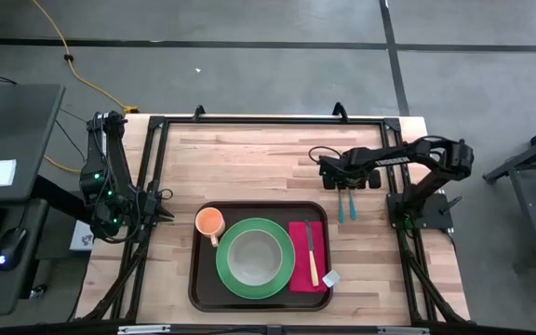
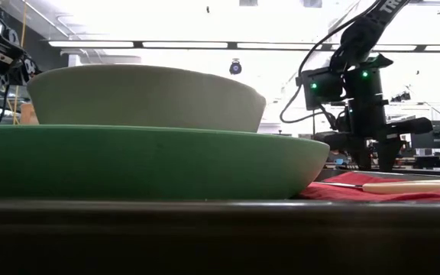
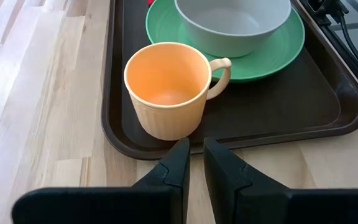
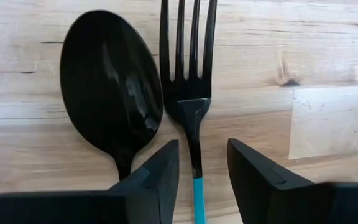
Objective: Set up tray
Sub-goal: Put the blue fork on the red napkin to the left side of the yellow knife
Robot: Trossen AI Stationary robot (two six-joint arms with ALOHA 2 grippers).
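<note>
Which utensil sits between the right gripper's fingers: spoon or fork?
The fork: its handle runs between the right gripper fingers; the spoon lies beside them.
</note>
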